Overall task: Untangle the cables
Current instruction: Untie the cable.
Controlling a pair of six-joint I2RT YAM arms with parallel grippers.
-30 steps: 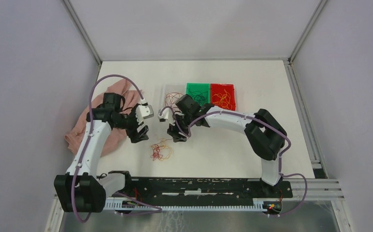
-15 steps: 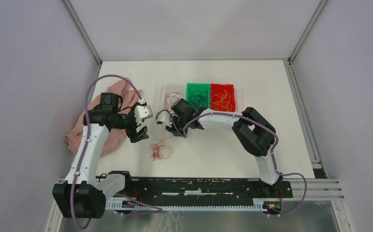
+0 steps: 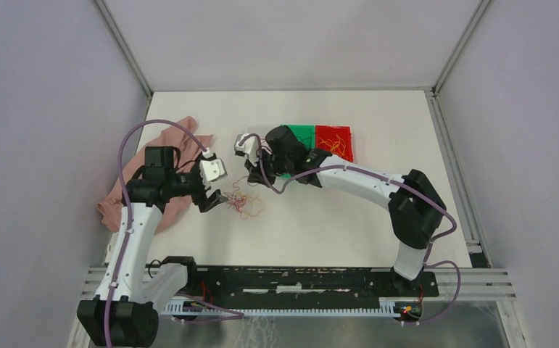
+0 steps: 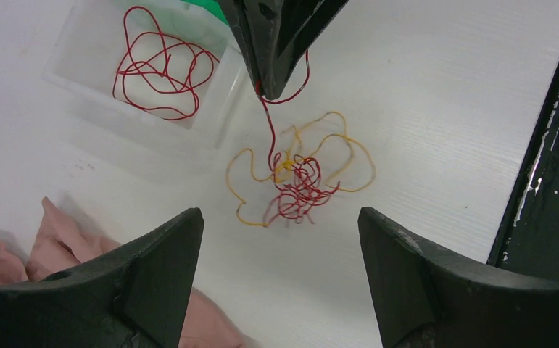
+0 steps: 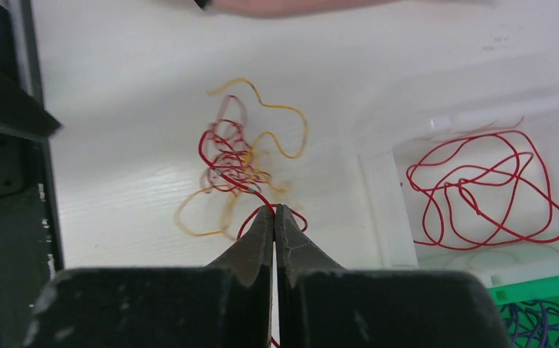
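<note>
The light is bright and even and comes from above; the white table (image 3: 320,225) looks pale but has no hard glare; the cables (image 4: 294,177) look sharp and drop only soft, faint shadows; the pink cloth (image 5: 298,6) at the top of the right wrist view is blurry.

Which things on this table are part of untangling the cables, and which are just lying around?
Job:
tangled cables, red and orange-yellow
right end effector, shut on a red strand
left end effector, open, near the tangle
clear tray, green tray, red tray, each holding loose cables
Lying about:
pink cloth
</note>
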